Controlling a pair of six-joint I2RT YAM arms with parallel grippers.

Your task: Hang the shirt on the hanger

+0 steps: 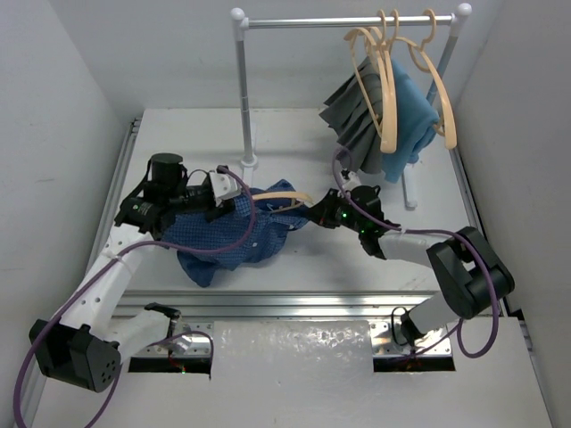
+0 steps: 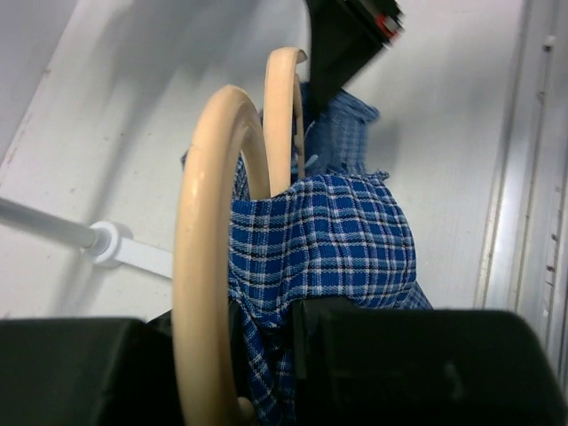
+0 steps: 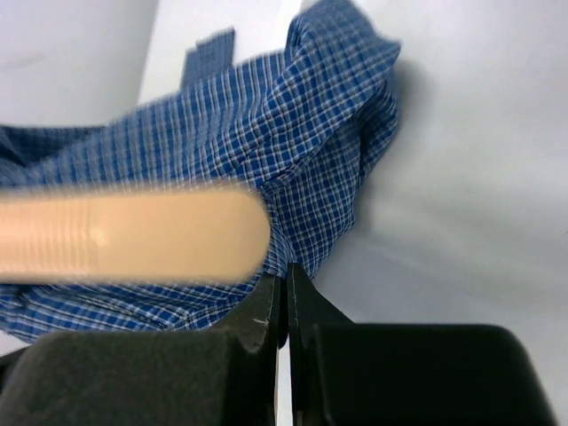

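The dark blue checked shirt (image 1: 227, 236) lies crumpled on the white table, left of centre. A pale tan hanger (image 1: 284, 196) lies across its top, one arm pointing right. My left gripper (image 1: 234, 198) is at the shirt's upper edge. In the left wrist view it (image 2: 244, 328) is shut on the hanger (image 2: 202, 266) near its hook, with shirt cloth (image 2: 337, 240) pinched beside it. My right gripper (image 1: 312, 214) is at the shirt's right edge. In the right wrist view it (image 3: 286, 275) is shut on a fold of the shirt (image 3: 266, 115), just under the hanger's arm tip (image 3: 133, 235).
A white clothes rack (image 1: 348, 20) stands at the back, its left post foot (image 1: 248, 160) just behind the shirt. Several tan hangers (image 1: 384, 80), a grey pleated garment (image 1: 352, 116) and a light blue cloth (image 1: 412, 116) hang at its right. A metal rail (image 1: 294, 303) runs along the front edge.
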